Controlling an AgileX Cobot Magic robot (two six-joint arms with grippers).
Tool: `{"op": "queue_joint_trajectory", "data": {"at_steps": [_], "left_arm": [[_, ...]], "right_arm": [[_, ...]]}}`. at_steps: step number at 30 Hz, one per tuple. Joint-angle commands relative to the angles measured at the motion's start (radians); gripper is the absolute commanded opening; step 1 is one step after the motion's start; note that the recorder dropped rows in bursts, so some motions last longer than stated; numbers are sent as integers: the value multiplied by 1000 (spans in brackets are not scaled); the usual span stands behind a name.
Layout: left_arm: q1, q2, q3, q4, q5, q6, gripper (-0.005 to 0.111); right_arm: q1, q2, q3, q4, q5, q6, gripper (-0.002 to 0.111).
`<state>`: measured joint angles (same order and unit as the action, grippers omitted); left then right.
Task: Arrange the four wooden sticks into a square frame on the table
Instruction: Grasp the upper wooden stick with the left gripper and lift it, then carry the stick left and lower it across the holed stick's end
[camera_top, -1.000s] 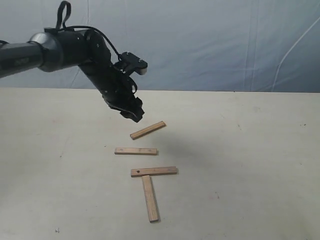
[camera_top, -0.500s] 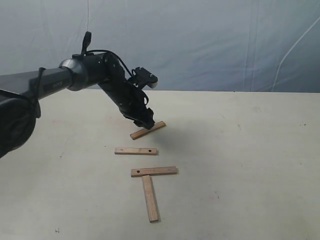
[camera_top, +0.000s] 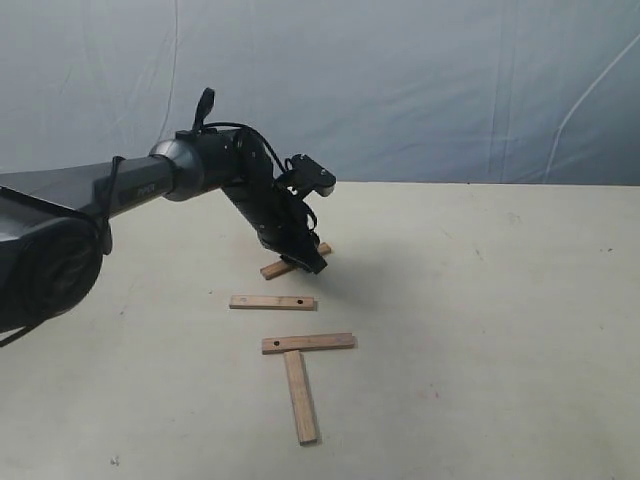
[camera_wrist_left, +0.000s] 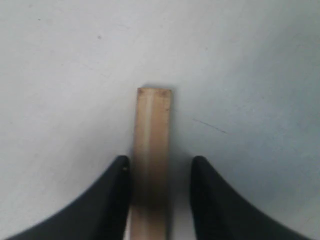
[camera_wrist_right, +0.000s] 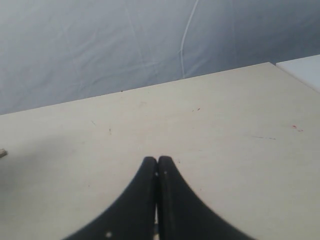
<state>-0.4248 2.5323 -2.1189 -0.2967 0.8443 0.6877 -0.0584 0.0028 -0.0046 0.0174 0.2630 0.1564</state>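
The sticks (camera_top: 272, 302) are bare pale wood, matt, with fine lengthwise grain. The table (camera_top: 500, 300) is smooth, matt, faintly scuffed. The backdrop (camera_top: 450, 80) is creased cloth. The left arm (camera_top: 150, 178) has a dark, slightly glossy shell.

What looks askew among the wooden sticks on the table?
The farthest stick lies at a slant, unlike the level middle stick; the left gripper straddles it, jaws open. The nearest stick and crossbar stick form a T, no square yet. Nothing broken.
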Motion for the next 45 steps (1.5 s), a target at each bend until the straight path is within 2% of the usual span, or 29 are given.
{"op": "queue_joint_trajectory", "data": {"at_steps": [1,7,8,11,13,14,17,18,22,25,30,45], "left_arm": [[2,16,-8,50,79,-50,0],[46,-94,-38,66,99,-333,0],[68,-135,-38,99,151,-480,0],[103,-219,39,130,239,-606,0],[102,-310,172,133,200,-637,0],[102,-373,297,127,135,-666,0],[102,-468,482,118,16,-688,0],[102,-523,592,106,-59,-710,0],[102,-582,786,21,-208,-713,0],[62,-591,893,-29,-325,-713,0],[2,-587,917,-42,-426,-774,0],[-17,-501,917,-19,-489,-844,0]], "right_arm": [[2,-3,5,0,-9,-4,-1],[2,-3,5,0,-9,-4,-1],[2,-3,5,0,-9,-4,-1],[2,-3,5,0,-9,-4,-1],[2,-3,5,0,-7,-4,-1],[2,-3,5,0,-7,-4,-1],[2,-3,5,0,-7,-4,-1],[2,-3,5,0,-7,-4,-1],[2,-3,5,0,-7,-4,-1],[2,-3,5,0,-7,-4,-1],[2,-3,5,0,-7,-4,-1],[2,-3,5,0,-11,-4,-1]]}}
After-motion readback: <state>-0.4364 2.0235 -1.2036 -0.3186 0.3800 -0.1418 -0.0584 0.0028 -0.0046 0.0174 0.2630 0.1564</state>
